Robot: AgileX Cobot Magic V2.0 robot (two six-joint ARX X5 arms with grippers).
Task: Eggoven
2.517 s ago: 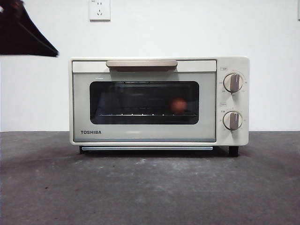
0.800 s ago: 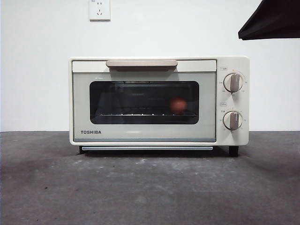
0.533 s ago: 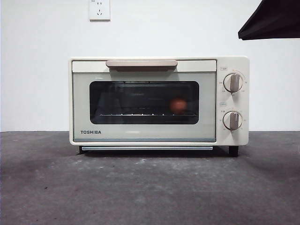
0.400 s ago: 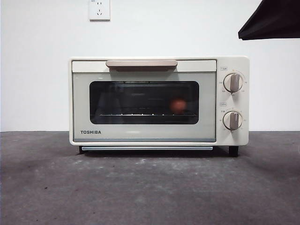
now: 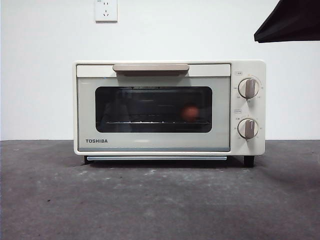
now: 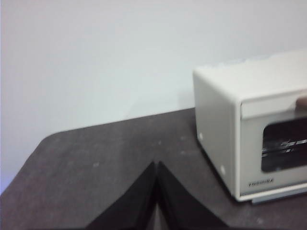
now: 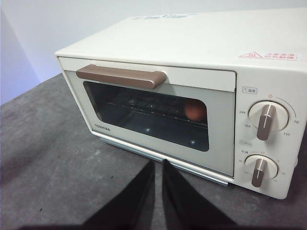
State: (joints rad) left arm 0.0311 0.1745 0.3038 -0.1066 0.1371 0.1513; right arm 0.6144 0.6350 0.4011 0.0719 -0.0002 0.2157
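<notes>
The cream TOSHIBA toaster oven [image 5: 155,142] stands at the middle of the dark table with its door closed. The reddish-brown egg [image 5: 190,113] sits on the rack inside, behind the dark glass, toward the knob side; it also shows in the right wrist view [image 7: 195,110]. My right gripper [image 7: 158,165] is shut and empty, in front of and above the oven [image 7: 192,43]; it shows as a black tip [image 5: 292,22] at the top right of the front view. My left gripper [image 6: 157,165] is shut and empty, off to the oven's [image 6: 216,120] left side.
The oven has a brown door handle [image 5: 151,68] and two knobs [image 5: 248,88] [image 5: 248,128] on its right panel. A white wall with a socket [image 5: 106,10] stands behind. The dark table [image 5: 160,200] stretches in front of the oven.
Since 2.6 s ago the black arm tip at the top left has left the front view and one has appeared at the top right. Over the last second only my left gripper has moved.
</notes>
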